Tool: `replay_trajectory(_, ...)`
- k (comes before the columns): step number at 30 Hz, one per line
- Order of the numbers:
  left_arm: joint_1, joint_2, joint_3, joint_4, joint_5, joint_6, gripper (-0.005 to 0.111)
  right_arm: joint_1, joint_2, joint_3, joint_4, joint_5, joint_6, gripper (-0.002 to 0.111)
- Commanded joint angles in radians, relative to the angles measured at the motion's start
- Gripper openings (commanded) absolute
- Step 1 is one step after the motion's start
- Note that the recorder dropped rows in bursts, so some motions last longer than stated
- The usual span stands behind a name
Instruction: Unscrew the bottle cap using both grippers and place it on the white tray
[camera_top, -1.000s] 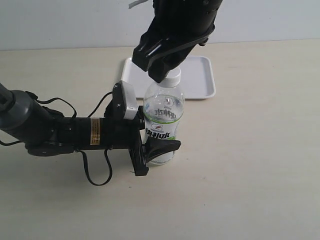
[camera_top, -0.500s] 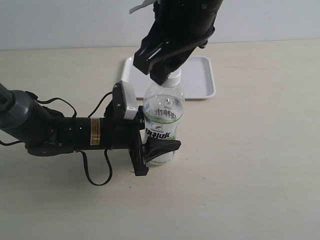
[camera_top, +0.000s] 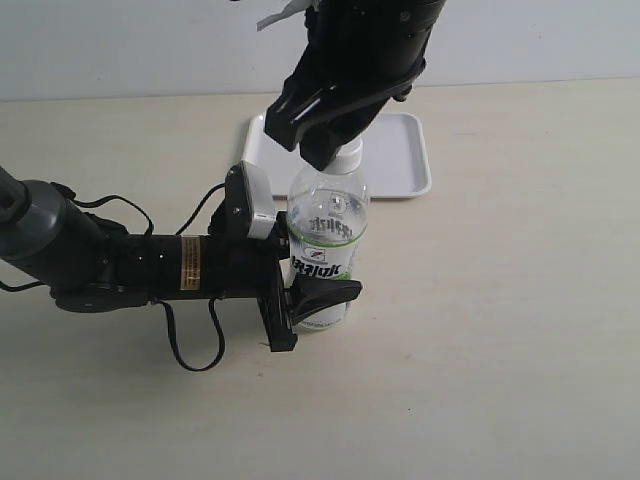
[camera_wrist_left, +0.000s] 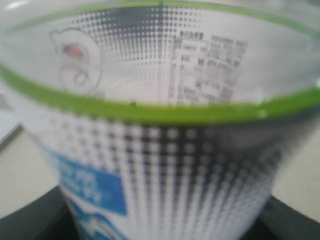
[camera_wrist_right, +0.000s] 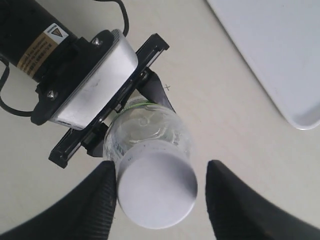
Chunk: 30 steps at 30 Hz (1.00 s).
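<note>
Small clear plastic bottle (camera_top: 325, 235) upright mid-desk, clamped low on its label by black left gripper (camera_top: 312, 296). Small round white ribbed screw cap (camera_wrist_right: 156, 192) on the neck. Black right gripper (camera_wrist_right: 159, 177) straddling it, fingers apart, not yet closed. Cap judged light and stiff; best pinched on the ribbed side. No liquid discernible inside the bottle. Flat rectangular white plastic tray (camera_top: 400, 170) toward far edge, nothing seen on it.

The left gripper (camera_top: 318, 297) lay level and low, clamped on the bottle (camera_top: 328, 215); the right gripper (camera_wrist_right: 160, 195) pointed downward, fingers spread.
</note>
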Motion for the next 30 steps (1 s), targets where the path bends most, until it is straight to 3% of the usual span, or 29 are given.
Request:
replay_trajectory(1, -0.001, -0.011, -0.002, 0.006, -0.006, -0.001, 0.000, 0.002, -0.003, -0.011, -0.008, -0.003, 0.002, 0.049)
replay_trajectory(5, -0.001, -0.011, -0.002, 0.006, -0.006, -0.001, 0.000, 0.002, -0.003, -0.011, 0.015, -0.003, 0.002, 0.045)
replay_trajectory(12, -0.001, -0.011, -0.002, 0.006, -0.006, -0.001, 0.000, 0.002, 0.003, -0.011, 0.124, -0.003, -0.039, 0.015)
replay_trajectory(17, -0.001, -0.011, -0.002, 0.006, -0.006, -0.001, 0.000, 0.002, 0.019, -0.011, 0.125, -0.003, -0.042, 0.003)
replay_trajectory(30, -0.001, -0.011, -0.002, 0.008, -0.006, 0.000, 0.000, 0.002, 0.028, -0.011, 0.029, -0.003, -0.044, 0.000)
